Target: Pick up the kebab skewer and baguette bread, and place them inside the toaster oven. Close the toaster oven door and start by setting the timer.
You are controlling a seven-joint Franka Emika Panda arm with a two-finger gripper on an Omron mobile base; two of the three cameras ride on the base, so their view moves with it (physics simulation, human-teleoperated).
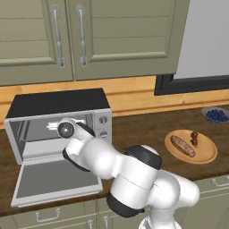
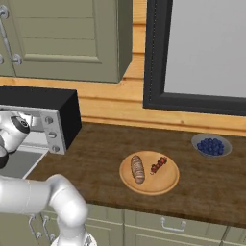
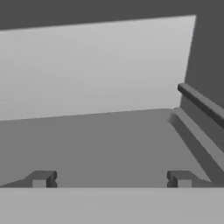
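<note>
The toaster oven (image 1: pixel 58 103) (image 2: pixel 41 103) stands on the counter at the left, its door (image 1: pixel 53 179) dropped flat open. My hand reaches into the oven mouth; the gripper (image 3: pixel 111 179) is open with nothing between its fingertips, facing the bare oven floor and back wall. The baguette bread (image 1: pixel 182 146) (image 2: pixel 137 168) and the kebab skewer (image 1: pixel 194 137) (image 2: pixel 158 165) lie side by side on a round wooden plate (image 1: pixel 205 156) (image 2: pixel 166 185), well to the right of the oven and away from the gripper.
A small bowl of blueberries (image 1: pixel 216 115) (image 2: pixel 211 145) sits at the back right of the counter. Upper cabinets (image 1: pixel 80 36) hang above the oven. A dark-framed window (image 2: pixel 202 53) is behind the plate. A rack rail (image 3: pixel 201 103) runs along the oven's inner side.
</note>
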